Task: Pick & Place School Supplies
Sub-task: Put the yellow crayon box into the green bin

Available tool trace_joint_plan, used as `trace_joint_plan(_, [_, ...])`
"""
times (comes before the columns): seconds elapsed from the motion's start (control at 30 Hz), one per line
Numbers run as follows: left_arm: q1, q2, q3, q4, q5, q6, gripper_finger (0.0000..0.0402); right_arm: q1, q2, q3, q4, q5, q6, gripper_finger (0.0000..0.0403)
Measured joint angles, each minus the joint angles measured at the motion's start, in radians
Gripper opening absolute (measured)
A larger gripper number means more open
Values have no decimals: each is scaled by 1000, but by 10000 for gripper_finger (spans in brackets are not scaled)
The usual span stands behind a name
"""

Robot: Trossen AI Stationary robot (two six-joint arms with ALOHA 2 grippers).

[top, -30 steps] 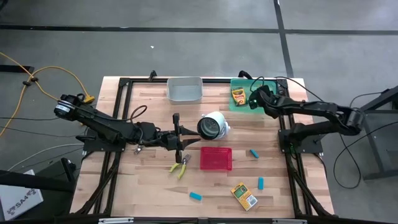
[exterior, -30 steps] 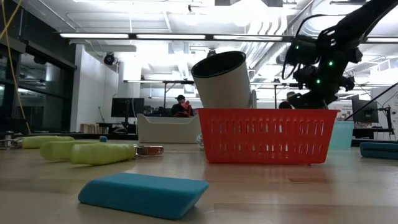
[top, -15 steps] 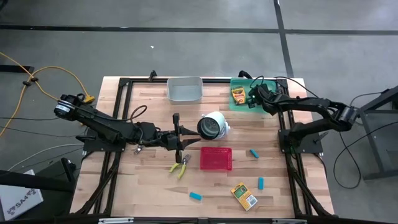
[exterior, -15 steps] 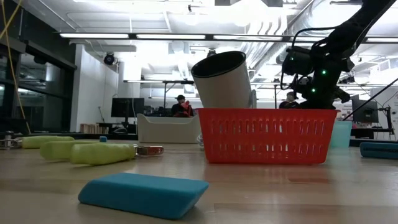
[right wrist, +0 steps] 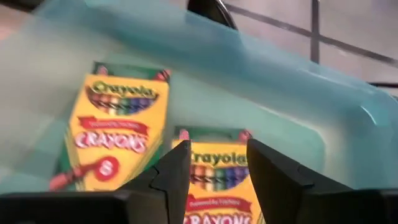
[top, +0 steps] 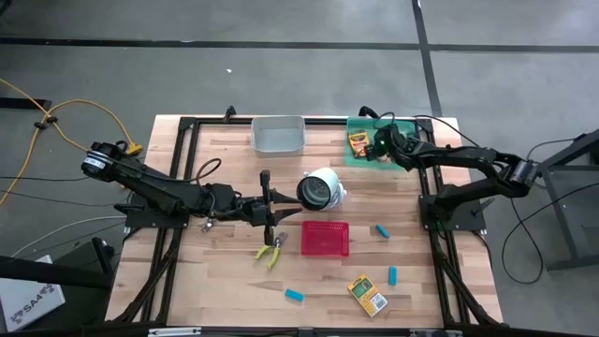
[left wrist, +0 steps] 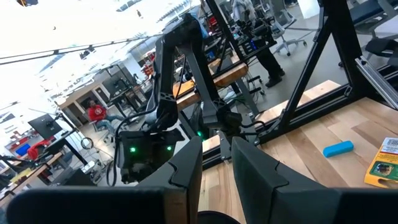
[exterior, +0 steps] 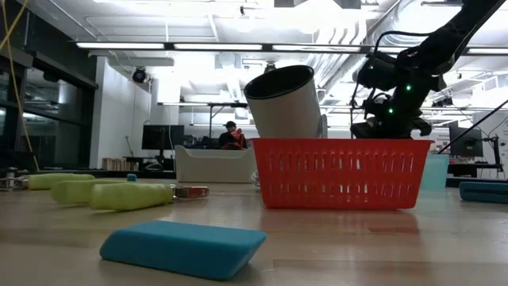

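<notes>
My right gripper [top: 378, 141] [right wrist: 217, 165] hangs open over the green tray [top: 367, 154]. Two yellow-and-green crayon boxes lie flat in the tray: one [right wrist: 118, 134] beside the fingers, one [right wrist: 217, 177] right under them. A third crayon box [top: 367, 294] lies on the table near its near edge. Yellow-green-handled pliers [top: 270, 251] [exterior: 127, 195] lie by my left gripper [top: 278, 212] [left wrist: 216, 149], which hovers with a narrow gap, holding nothing. Light-blue blocks [top: 294, 295] [top: 382, 230] [top: 393, 275] are scattered on the wood. My right gripper's open fingers [right wrist: 177, 168] come from above over the top end [right wrist: 214, 163] of the second crayon box. I cannot tell whether they touch it. The box lies flat on the tray floor.
The white cylinder [top: 321, 187] [exterior: 284, 102] sits tilted just beyond the red basket [top: 325, 239] [exterior: 341, 173]. A grey bin [top: 278, 134] stands at the far edge, left of the green tray. People sit in the room behind the table [exterior: 232, 135].
My right gripper has shifted a little toward the table's left over the green tray. Everything else has stayed in place.
</notes>
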Motion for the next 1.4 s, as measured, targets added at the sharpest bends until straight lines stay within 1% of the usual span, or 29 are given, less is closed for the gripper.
trace_joint_plan(0.13, [0,0,0,0,0,-3,82,0,0,0,73,-12,-6,154])
trace_joint_plan(0.2, [0,0,0,0,0,-5,82,0,0,0,111,-54,-25,154])
trace_joint_plan(0.27, [0,0,0,0,0,-6,82,0,0,0,151,-131,-28,154])
trace_joint_plan(0.43, [0,0,0,-1,0,-50,82,26,-1,0,219,-394,-23,155])
trace_joint_plan(0.53, [0,0,0,-26,0,-99,82,80,-2,0,212,-481,-17,152])
trace_joint_plan(0.6, [0,0,0,-54,0,-128,82,123,-3,0,201,-500,-17,147])
trace_joint_plan(0.73, [0,0,0,-98,-2,-161,82,205,-17,0,185,-499,-20,136])
trace_joint_plan(0.83, [-3,0,0,-103,-29,-164,82,243,-49,0,156,-497,-20,129])
trace_joint_plan(0.97, [-27,0,0,-125,-125,-162,82,271,-126,1,37,-497,-22,122])
trace_joint_plan(1.07, [-56,-5,0,-168,-192,-168,82,291,-195,0,-90,-496,-18,121])
trace_joint_plan(1.23, [-110,-25,0,-260,-226,-273,82,341,-321,0,-245,-519,39,121])
trace_joint_plan(1.4, [-164,-48,0,-378,-225,-413,82,420,-434,0,-353,-624,158,121])
